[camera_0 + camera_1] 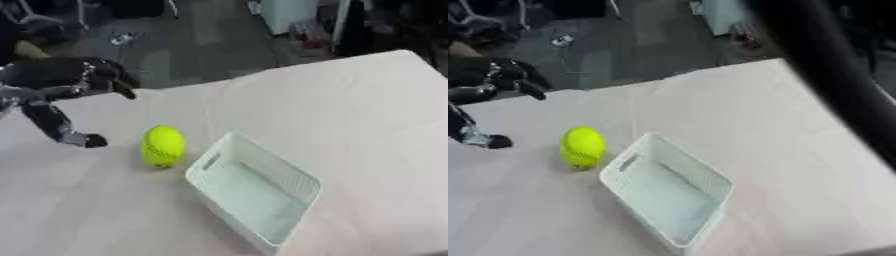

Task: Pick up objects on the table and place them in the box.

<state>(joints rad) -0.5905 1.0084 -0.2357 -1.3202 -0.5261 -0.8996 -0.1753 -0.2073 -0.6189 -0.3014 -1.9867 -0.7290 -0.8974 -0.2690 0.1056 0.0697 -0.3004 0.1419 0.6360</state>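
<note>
One ball, one box, one hand in view on the pale table.

From my left: my left hand hangs above the table's left edge with its fingers spread and relaxed, holding nothing; one digit points down toward the surface, apart from the ball. Next, a single yellow-green ball sits on the table, just beside the near-left corner of the box, not inside it. One white slatted box stands askew right of the ball, nothing visible inside. A dark blurred arm crosses the right eye view; I cannot tell its hand's state.
</note>
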